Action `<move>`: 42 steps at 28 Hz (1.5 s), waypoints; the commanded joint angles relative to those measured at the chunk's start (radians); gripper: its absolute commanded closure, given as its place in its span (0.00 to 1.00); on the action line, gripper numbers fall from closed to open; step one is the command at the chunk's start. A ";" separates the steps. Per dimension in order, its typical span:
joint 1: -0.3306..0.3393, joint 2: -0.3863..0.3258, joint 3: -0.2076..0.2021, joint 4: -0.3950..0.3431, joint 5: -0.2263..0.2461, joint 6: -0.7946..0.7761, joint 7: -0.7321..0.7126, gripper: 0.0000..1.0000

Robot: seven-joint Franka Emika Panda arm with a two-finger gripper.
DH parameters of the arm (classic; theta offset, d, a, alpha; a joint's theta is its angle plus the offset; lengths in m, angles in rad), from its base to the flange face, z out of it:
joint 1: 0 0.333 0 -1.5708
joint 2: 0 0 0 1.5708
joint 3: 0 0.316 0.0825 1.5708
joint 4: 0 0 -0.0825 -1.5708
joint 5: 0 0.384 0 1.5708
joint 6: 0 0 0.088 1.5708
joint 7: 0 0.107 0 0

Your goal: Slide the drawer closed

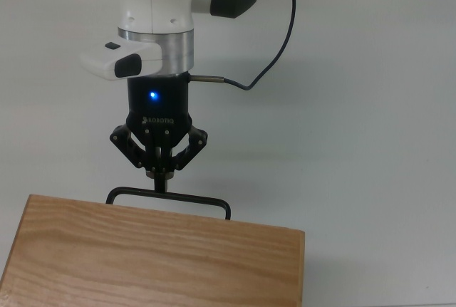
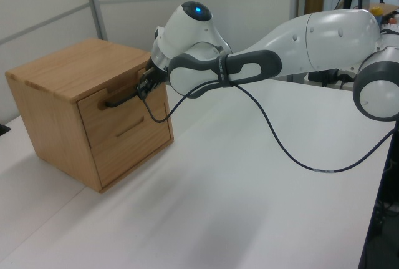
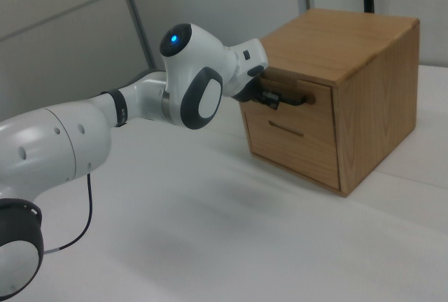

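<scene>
The drawer (image 2: 115, 108) sits fully pushed into the cabinet (image 2: 56, 72), its front panel flush with the cabinet's face in the left and right views. Its black bar handle (image 1: 167, 199) sticks out from that face; in the top view it shows just beyond the edge of the cabinet top (image 1: 153, 257). A second, lower front with a thin slot lies beneath the drawer (image 3: 287, 130).

The claw (image 1: 161, 177) meets the handle near the middle of the bar, its fingers drawn close together with the tips at the bar; whether they pinch the bar or only press on it cannot be told. A blue light glows on the black wrist above.

The cabinet stands near the bench's (image 2: 249, 188) edge at the left view's left. A black cable (image 2: 293, 156) hangs from the arm (image 2: 312, 38) over the white bench top.
</scene>
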 commanded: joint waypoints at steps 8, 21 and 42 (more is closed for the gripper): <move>-0.013 0.002 -0.004 -0.011 -0.013 0.139 0.000 1.00; -0.016 -0.165 -0.003 -0.122 -0.012 -0.383 -0.087 1.00; -0.014 -0.343 0.002 -0.083 0.004 -1.019 -0.164 0.19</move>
